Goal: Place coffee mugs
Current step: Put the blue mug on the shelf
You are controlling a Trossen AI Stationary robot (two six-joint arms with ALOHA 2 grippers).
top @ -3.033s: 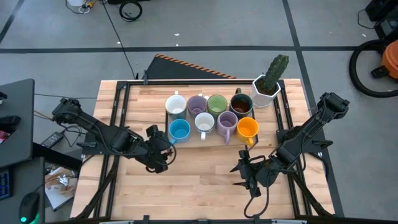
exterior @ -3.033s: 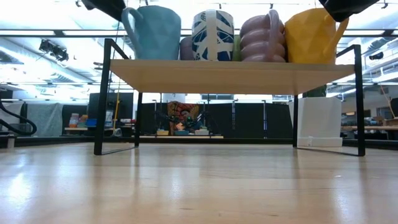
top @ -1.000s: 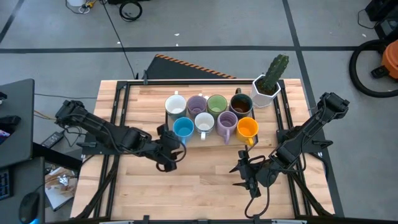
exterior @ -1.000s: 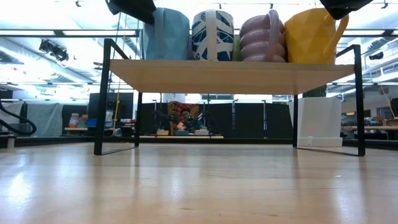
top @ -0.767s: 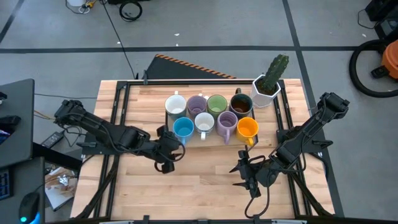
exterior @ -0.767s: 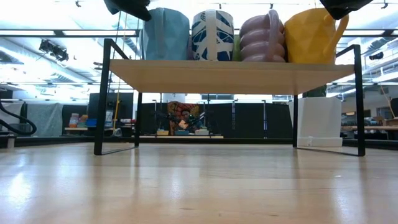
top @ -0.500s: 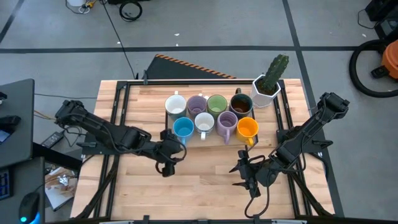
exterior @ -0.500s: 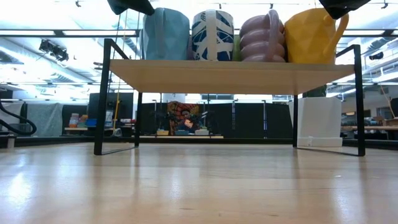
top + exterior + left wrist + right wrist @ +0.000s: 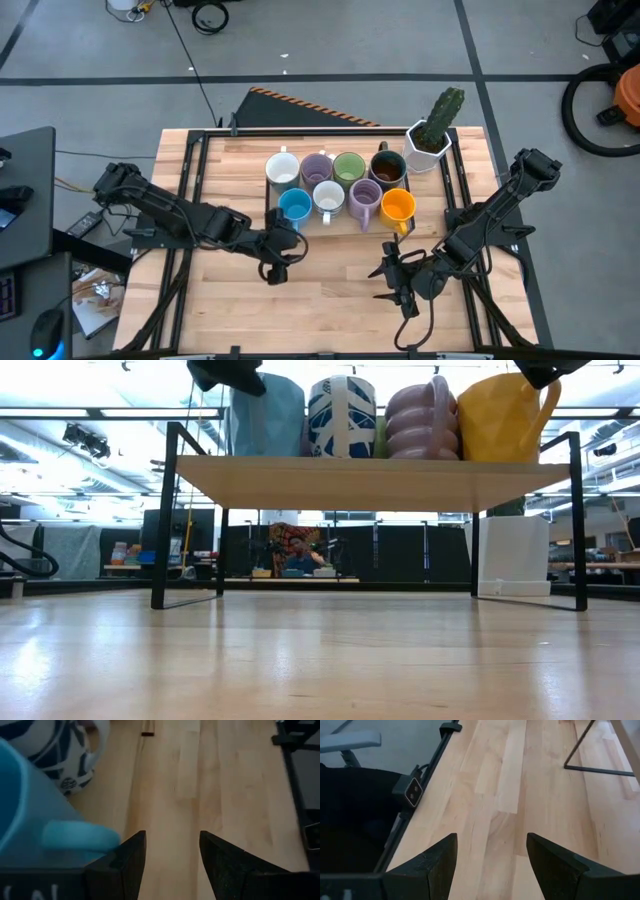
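Mugs stand in two rows on a raised wooden shelf (image 9: 340,222) with a black metal frame, set toward the far side of the table (image 9: 330,300). From my overhead feed, the back row reads white mug (image 9: 282,168), lilac mug (image 9: 317,167), green mug (image 9: 348,166), dark brown mug (image 9: 388,167); the front row reads blue mug (image 9: 293,205), white mug with blue pattern (image 9: 327,196), second lilac mug (image 9: 364,199), orange mug (image 9: 398,206). A white faceted pot with a cactus (image 9: 430,138) stands on the table just beside the dark brown mug, off the shelf's far right corner. I see the left gripper (image 9: 276,249) hanging over the shelf's near left edge, just beside the blue mug; its wrist camera shows the blue mug's handle (image 9: 80,835) next to one finger, with the gap between the fingers holding only bare wood, so the jaws stand apart and grip nothing. I cannot tell whether that finger touches the handle. The right gripper (image 9: 394,277) waits over the near right part of the table, well apart from the shelf, jaws spread wide with nothing between them. In the level view, the blue mug (image 9: 266,416), patterned mug (image 9: 342,417), ribbed lilac mug (image 9: 422,420) and orange mug (image 9: 503,415) line the shelf's front edge.
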